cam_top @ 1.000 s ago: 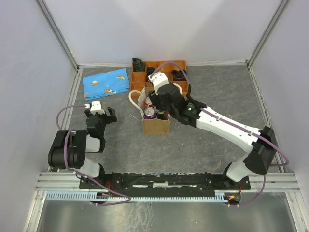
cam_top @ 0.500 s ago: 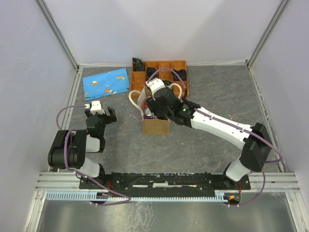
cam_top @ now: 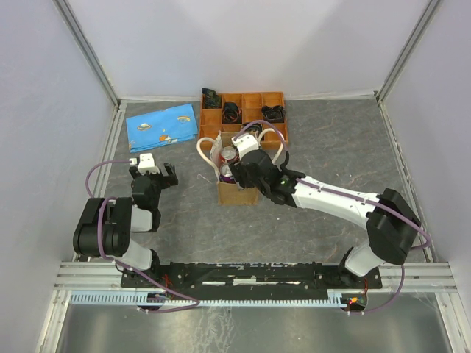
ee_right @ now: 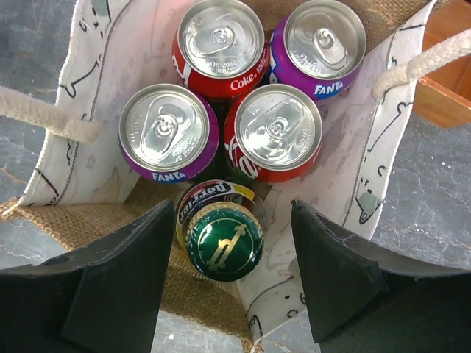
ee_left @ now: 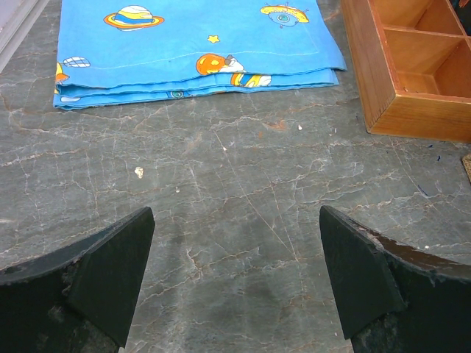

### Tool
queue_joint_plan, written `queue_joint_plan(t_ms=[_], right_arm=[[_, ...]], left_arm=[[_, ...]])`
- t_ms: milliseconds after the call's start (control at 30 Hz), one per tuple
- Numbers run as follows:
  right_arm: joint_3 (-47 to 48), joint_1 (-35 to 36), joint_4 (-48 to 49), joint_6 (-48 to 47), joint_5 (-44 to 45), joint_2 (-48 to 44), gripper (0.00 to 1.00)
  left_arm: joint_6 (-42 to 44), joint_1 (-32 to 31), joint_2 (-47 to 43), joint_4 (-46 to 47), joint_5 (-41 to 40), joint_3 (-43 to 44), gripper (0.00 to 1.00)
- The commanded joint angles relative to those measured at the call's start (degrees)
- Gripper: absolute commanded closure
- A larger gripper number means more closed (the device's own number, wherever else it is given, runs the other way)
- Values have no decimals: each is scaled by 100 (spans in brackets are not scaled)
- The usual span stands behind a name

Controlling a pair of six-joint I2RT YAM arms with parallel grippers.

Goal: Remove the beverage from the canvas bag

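The canvas bag (cam_top: 237, 193) stands upright mid-table, its cream handles (ee_right: 44, 114) splayed to the sides. Inside it are beverages: two red Coke cans (ee_right: 274, 132), two purple Fanta cans (ee_right: 168, 132) and a green-capped Perrier bottle (ee_right: 224, 239) at the near side. My right gripper (ee_right: 232, 212) hovers over the bag's near end, open, its fingers either side of the bottle cap and apart from it. My left gripper (ee_left: 235, 217) is open over bare table at the left (cam_top: 153, 168), holding nothing.
A folded blue cloth with planets (cam_top: 162, 123) lies at the back left (ee_left: 191, 44). An orange compartmented tray (cam_top: 254, 109) with small dark items sits just behind the bag; its corner (ee_left: 412, 66) shows in the left wrist view. Enclosure walls surround the table.
My right gripper has shifted from over the cans toward the bag's near end, above the bottle, and its jaws have widened. The left arm has not moved.
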Motion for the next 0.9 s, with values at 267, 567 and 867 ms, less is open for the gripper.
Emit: queue_joint_plan(t_ms=[267,567,867], right_arm=[[-508,21,1441,-53,235,-171,31],[-535,25,1619,-56,193,71,96],[-48,23,1827,-805,216,-103,100]], left_arm=[[274,-16,27,187,76,136,1],[275,-14,30,183,78,133,1],[274,-16,27,188,75,133,1]])
